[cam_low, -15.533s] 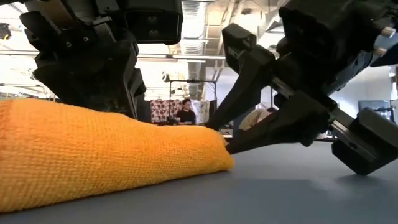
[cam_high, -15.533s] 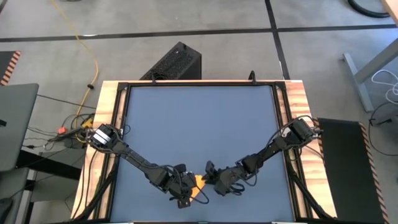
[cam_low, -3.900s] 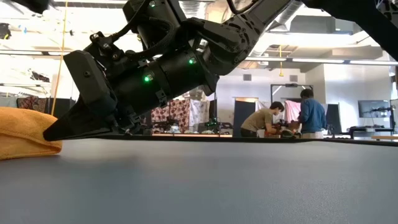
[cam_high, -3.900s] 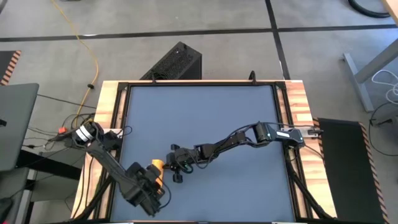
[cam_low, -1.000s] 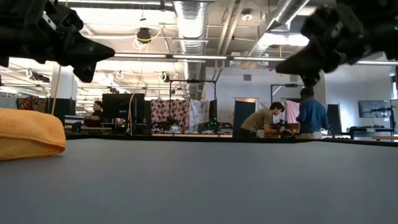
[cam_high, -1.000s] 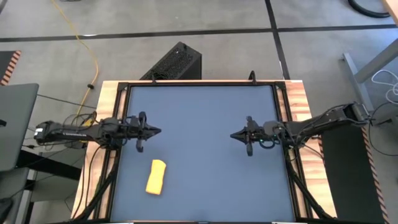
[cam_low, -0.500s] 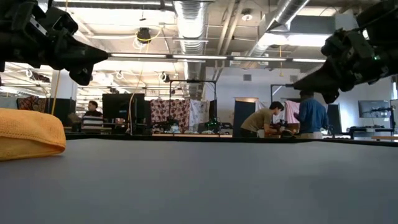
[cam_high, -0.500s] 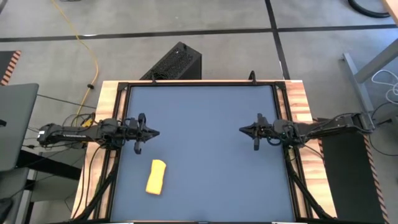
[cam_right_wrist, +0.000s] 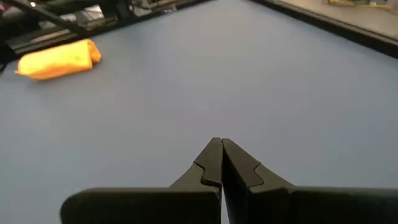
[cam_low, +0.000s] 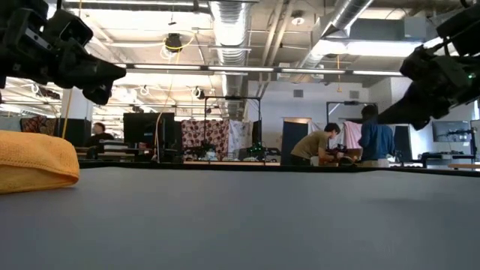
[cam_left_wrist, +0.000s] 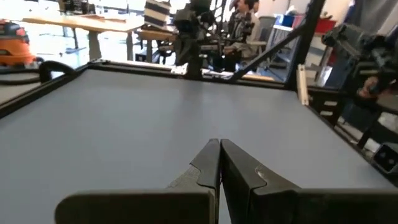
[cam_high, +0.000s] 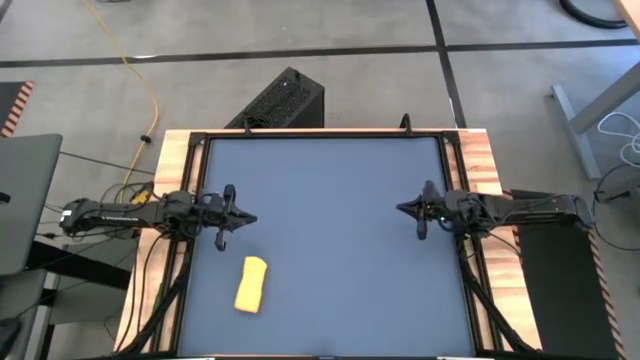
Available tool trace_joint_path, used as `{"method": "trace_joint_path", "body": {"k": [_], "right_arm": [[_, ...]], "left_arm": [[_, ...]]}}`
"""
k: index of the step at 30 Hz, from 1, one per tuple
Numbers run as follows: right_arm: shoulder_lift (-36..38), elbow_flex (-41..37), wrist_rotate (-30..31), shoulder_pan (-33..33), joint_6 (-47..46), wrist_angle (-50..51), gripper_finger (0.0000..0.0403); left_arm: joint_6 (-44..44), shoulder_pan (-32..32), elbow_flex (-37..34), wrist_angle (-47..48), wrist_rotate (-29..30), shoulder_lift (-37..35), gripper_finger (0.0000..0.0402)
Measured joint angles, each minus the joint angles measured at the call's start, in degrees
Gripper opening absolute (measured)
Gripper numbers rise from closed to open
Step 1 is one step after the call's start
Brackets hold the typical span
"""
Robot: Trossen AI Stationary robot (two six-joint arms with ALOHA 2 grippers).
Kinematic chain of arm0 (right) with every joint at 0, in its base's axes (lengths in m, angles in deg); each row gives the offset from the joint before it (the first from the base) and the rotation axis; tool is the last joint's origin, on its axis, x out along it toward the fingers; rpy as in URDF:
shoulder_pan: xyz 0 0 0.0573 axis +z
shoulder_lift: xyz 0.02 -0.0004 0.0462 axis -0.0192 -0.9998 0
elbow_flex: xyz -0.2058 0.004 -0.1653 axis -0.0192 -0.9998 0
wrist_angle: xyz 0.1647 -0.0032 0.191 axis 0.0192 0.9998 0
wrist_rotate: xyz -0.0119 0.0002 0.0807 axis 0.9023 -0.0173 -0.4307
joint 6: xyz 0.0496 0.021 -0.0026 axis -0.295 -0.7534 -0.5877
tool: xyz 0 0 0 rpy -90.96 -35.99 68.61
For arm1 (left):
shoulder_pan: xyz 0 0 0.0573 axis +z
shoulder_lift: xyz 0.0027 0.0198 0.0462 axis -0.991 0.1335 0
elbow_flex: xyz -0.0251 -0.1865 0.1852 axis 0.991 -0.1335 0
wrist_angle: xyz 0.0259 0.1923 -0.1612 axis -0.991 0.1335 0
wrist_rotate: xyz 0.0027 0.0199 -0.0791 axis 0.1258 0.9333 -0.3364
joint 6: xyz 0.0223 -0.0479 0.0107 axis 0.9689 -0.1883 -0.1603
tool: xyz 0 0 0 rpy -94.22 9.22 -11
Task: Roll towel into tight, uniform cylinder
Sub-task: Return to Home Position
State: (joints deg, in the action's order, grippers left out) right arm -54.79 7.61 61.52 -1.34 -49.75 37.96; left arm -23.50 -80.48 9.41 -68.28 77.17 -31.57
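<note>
A flat grey-blue table top [cam_high: 330, 240], framed in black with wooden side strips, stands on a grey concrete floor [cam_high: 350, 30]. Behind it is an open workshop.

The towel [cam_high: 250, 284], a bright yellow-orange soft cloth rolled into a short, stubby cylinder, lies on the table toward the lower left of the overhead view. It is slightly tilted and nothing touches it. From table height only one rounded end shows at the picture's left edge [cam_low: 34, 161], so how even the roll is cannot be judged there. The right wrist camera sees it far across the surface [cam_right_wrist: 59, 60].

The left gripper [cam_high: 250, 216] hangs over the table's left edge, pointing toward the centre. It is empty, with its two dark fingers pressed together [cam_left_wrist: 219, 146], and it stands apart from the towel. The right gripper [cam_high: 402, 208] mirrors it over the right edge, also clamped on nothing [cam_right_wrist: 219, 144] and well apart from the towel.

A black box [cam_high: 283, 100] sits on the floor beyond the table. Two people [cam_low: 326, 142] bend over a bench in the far background (a third sits at the left).
</note>
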Motion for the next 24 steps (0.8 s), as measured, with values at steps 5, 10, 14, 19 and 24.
{"method": "trace_joint_path", "body": {"k": [5, 10, 14, 19, 24], "right_arm": [[3.1, 2.9, 0.2, 0.0, 0.5, 6.1, 0.0023], [3.8, 3.0, 0.0, 0.0, 0.5, 4.9, 0.0030], [3.7, 3.0, 0.0, 0.0, 0.5, 5.0, 0.0037], [3.7, 3.0, 0.0, 0.0, 0.5, 5.4, 0.0037], [3.7, 3.0, 0.0, 0.0, 0.5, 5.4, 0.0037]], "left_arm": [[-0.4, 0.0, 0.0, 3.1, 2.9, 0.1, 0.0000], [0.5, 0.0, 0.0, 5.9, 6.5, 0.1, 0.0000], [0.5, 0.0, 0.0, 9.3, 7.9, 0.1, 0.0000], [-0.1, 0.0, -0.1, 9.8, 7.9, 0.1, 0.0000], [-0.3, 0.0, -0.1, 9.8, 7.9, 0.1, 0.0000]]}}
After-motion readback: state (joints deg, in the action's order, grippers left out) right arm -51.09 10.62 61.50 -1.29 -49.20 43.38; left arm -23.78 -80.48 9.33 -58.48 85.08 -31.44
